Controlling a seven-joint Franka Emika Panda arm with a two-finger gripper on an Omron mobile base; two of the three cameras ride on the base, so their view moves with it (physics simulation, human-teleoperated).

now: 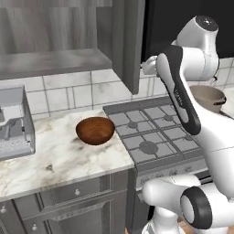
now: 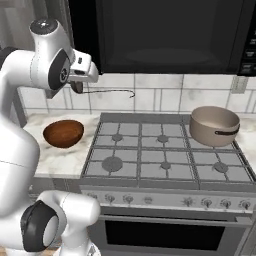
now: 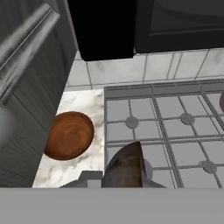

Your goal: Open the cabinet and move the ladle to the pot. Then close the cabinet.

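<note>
The cabinet, door swung open, fills the upper left of the left base view. At mid right of the right base view, the pot sits on the stove. The wooden bowl rests on the counter. At upper left, the gripper is clamped on the ladle.

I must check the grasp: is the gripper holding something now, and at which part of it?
Yes. The gripper is shut on the ladle, at the bowl end; the thin handle sticks out free toward the pot.
</note>
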